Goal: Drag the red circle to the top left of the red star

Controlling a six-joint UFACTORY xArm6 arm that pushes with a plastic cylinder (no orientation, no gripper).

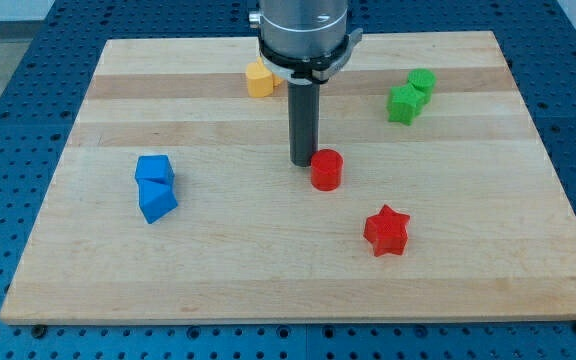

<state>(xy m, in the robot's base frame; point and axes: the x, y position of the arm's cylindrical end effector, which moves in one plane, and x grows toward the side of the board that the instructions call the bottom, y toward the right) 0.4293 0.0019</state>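
Judging from where things lay, the step in hand was nearly a matter of trimming: nearest the view's bottom sat the red star [386, 230], a chunky moulded piece with blunt points and a matte face, and up and to its left, a little apart from it, stood the red circle [327, 170], a short smooth cylinder that would slide readily on the wood. My tip [303, 163] rested just beside the circle on its left, touching or all but touching it; being a plain dark rod, it had no jaws to part or close and gripped nothing. To finish well, I judged that any push should be short and taken through the cylinder's middle, since a round block slips off a round rod when struck off-centre, and it should stop short of nudging the star. Off at the view's left lay two blue blocks [155, 187], angular and pressed together. The board [268, 280] was pale banded wood with a low sheen. Farther back stood two green blocks [410, 96], touching, and farthest, partly behind the arm, a yellow block [259, 78].
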